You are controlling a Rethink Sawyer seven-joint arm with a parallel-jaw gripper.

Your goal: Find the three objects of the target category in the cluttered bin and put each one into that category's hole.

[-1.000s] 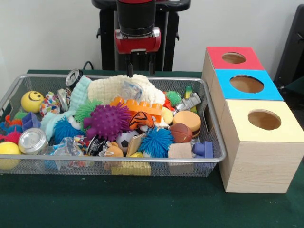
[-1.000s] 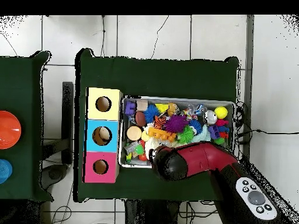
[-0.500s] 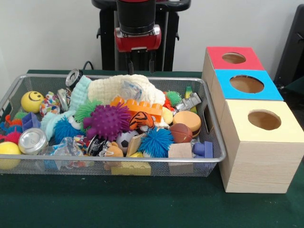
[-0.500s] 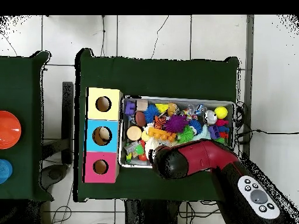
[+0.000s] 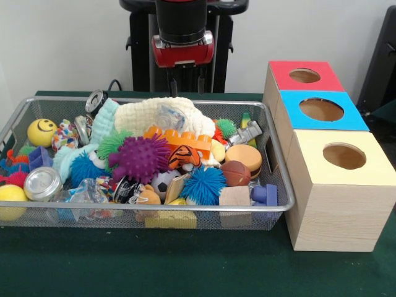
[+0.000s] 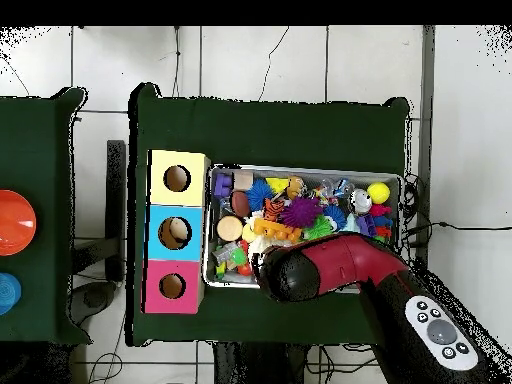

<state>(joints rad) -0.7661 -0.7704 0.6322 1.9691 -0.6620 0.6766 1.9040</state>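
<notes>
A wire mesh bin (image 5: 279,183) is heaped with toys: a purple spiky ball (image 5: 140,158), a blue spiky ball (image 5: 203,184), a green one (image 5: 113,142), an orange brick (image 5: 183,140), a toy burger (image 5: 244,159) and a cream cloth (image 5: 162,115). Right of it stand three boxes with round holes, red (image 5: 304,75), blue (image 5: 321,109) and yellow (image 5: 344,156). My gripper (image 5: 186,86) hangs open and empty above the bin's far rim, over the cloth. In the overhead view the arm (image 6: 330,270) covers the gripper and part of the bin (image 6: 300,168).
A yellow smiley ball (image 5: 41,132), a silver can (image 5: 42,183) and a wooden block (image 5: 235,198) also lie in the bin. Overhead, an orange bowl (image 6: 12,222) and a blue object (image 6: 8,292) sit on a separate table at the left.
The gripper has risen a little and drifted slightly right above the bin's far edge. The toys have not moved.
</notes>
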